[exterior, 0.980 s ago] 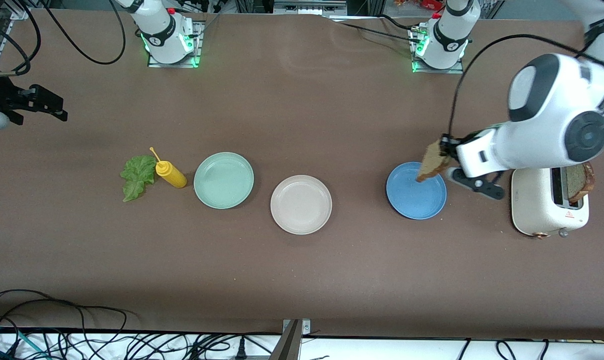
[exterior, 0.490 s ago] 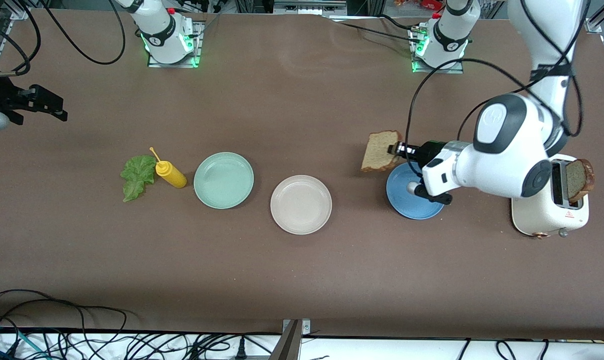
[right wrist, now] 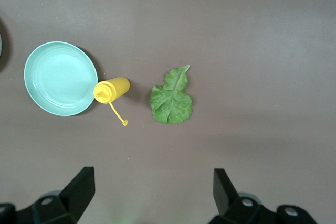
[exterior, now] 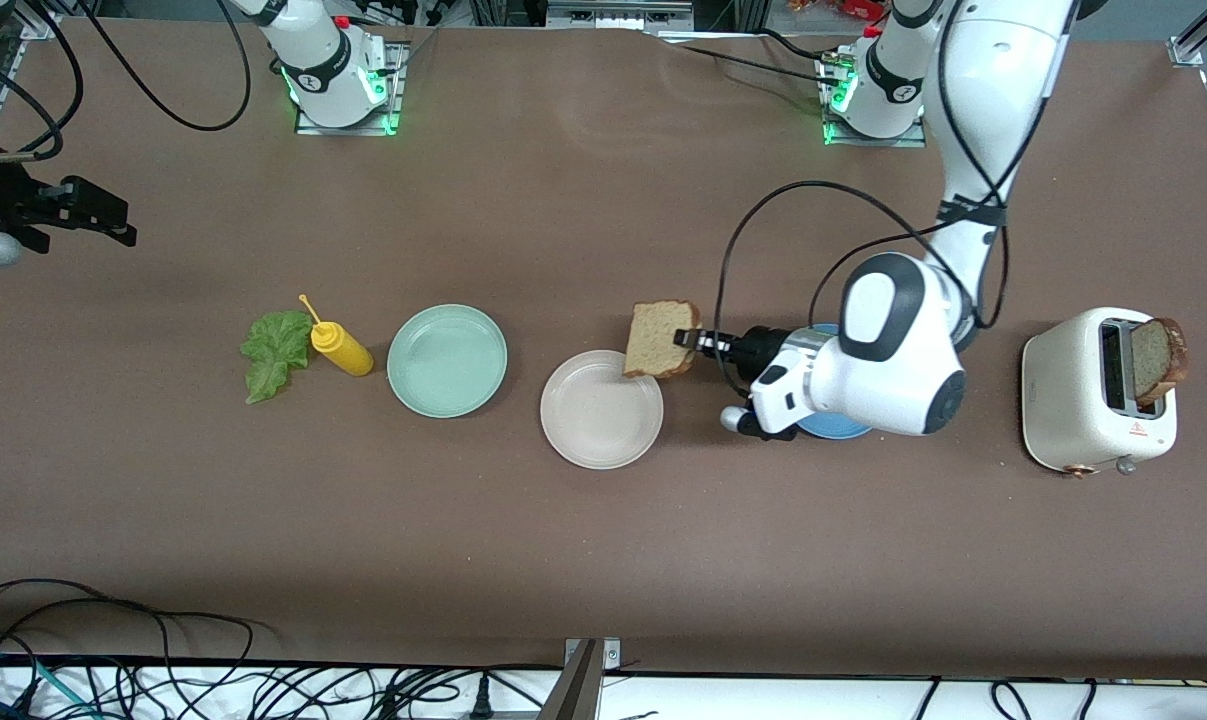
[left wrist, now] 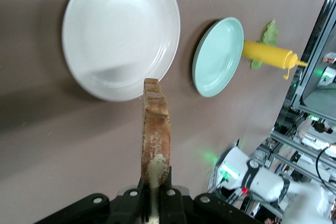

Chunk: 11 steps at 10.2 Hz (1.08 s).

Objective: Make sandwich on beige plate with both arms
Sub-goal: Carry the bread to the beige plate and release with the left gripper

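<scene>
Bread slices, two: one (exterior: 660, 338) being gripped by the left gripper (exterior: 685, 339) over the beige plate's (exterior: 573, 445) rim, one (exterior: 1153, 358) standing in the toaster (exterior: 1068, 402). Plates, three. Lettuce leaf (exterior: 274, 350), one. Right gripper (right wrist: 152, 192) is waiting, fingers spread, above the lettuce.

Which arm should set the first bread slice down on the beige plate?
Left. The left gripper is shut on the bread slice, over the beige plate's rim. The right gripper waits open, above the lettuce leaf toward the right arm's end of the table.
</scene>
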{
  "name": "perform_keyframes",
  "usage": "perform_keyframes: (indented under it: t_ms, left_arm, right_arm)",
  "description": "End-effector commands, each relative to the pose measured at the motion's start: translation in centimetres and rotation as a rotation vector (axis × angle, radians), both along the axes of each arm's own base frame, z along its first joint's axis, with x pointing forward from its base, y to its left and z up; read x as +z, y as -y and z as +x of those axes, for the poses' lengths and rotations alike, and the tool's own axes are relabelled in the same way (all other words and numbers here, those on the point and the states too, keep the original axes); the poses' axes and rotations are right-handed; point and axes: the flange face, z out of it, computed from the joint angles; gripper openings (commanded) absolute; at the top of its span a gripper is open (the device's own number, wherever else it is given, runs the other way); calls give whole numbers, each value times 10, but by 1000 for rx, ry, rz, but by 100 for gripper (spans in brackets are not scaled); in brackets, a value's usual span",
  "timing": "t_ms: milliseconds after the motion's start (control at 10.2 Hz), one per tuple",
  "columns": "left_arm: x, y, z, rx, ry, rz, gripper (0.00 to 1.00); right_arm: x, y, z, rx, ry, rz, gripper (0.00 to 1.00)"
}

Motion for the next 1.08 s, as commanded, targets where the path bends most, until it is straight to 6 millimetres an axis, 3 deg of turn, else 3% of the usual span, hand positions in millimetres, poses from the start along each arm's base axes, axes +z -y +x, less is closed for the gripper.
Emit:
perform_keyframes:
  t_ms: [0, 392, 490, 980]
  left_arm:
    - [-14, 19, 13, 99, 11, -52, 0]
    - [-62, 60, 6, 185, 58, -26, 0]
    - [-66, 70, 2, 185, 66, -20, 0]
    - [-80, 71, 0, 188, 55, -10, 0]
  right_arm:
    - [-5, 2, 1, -2, -22, -6, 100]
    - [-6, 2, 0, -5, -34, -4, 100]
    - [-6, 2, 0, -5, -34, -4, 100]
    - [-6, 2, 0, -5, -36, -4, 100]
